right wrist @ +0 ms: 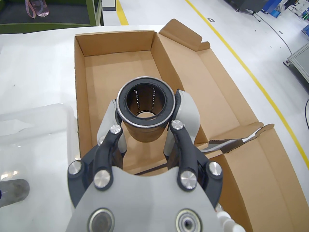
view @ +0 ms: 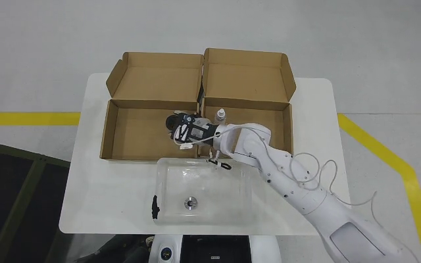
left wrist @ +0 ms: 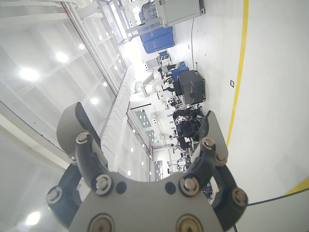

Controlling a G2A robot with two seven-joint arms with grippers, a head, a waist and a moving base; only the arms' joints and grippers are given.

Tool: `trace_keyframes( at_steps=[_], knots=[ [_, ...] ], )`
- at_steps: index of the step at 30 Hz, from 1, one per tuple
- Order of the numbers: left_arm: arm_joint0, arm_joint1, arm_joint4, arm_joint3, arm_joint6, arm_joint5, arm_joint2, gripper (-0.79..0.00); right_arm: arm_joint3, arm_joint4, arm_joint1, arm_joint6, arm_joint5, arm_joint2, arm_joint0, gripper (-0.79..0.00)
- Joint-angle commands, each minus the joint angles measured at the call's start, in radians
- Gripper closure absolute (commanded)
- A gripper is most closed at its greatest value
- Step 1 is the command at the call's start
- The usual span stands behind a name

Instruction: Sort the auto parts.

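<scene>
One thing right up close: the left gripper (left wrist: 143, 112) has its fingers spread wide with nothing between them, and it's aimed off at the hall and its ceiling lights, not at the table.

On the white table (view: 99, 191), closest to the robot, sits the clear bin (view: 217, 191). A small round metal part (view: 190, 202) lies on its floor, and a black part (view: 155, 208) sits at the bin's left wall. Can't tell if that one is inside or just outside.

Just past the bin's far edge, the right gripper (right wrist: 147, 108) is clamped snug on both sides of a bearing (right wrist: 144, 132). It's a dark cylinder with a metal-rimmed end, and its open bore faces the wrist camera. The top view puts the bearing (view: 173, 122) over the inside of the left box (view: 131, 135), close to the wall next to the other box. Whether it's touching the cardboard floor, I can't say.

Right box (view: 263, 125) sits touching the left one, both with lids folded back away from the robot. It has a small pale part (view: 222, 116) standing near its far left corner.
</scene>
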Motion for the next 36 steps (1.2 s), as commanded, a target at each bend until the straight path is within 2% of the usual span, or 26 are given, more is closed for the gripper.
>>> trace_keyframes(
  at_steps=[1, 11, 23, 30, 33, 36],
  knots=[
    [0.0, 0.0, 0.0, 0.0, 0.0, 0.0, 0.0, -0.785, 0.027, 0.003, -0.011, 0.004, 0.012, -0.011, 0.018, 0.0],
    [0.0, 0.0, 0.0, 0.0, 0.0, 0.0, 0.0, -0.785, 0.177, -0.021, -0.066, 0.022, 0.071, -0.07, 0.086, 0.0],
    [0.0, 0.0, 0.0, 0.0, 0.0, 0.0, 0.0, -0.785, 0.261, -0.062, -0.112, 0.058, 0.088, -0.106, 0.12, 0.0],
    [0.0, 0.0, 0.0, 0.0, 0.0, 0.0, 0.0, -0.785, 0.304, -0.084, -0.134, 0.062, 0.085, -0.117, 0.13, -0.111],
    [0.0, 0.0, 0.0, 0.0, 0.0, 0.0, 0.0, -0.785, 0.315, -0.097, -0.141, 0.066, 0.085, -0.118, 0.133, -0.2],
    [0.0, 0.0, 0.0, 0.0, 0.0, 0.0, 0.0, -0.785, 0.32, -0.107, -0.147, 0.077, 0.085, -0.117, 0.135, -0.246]
  ],
)
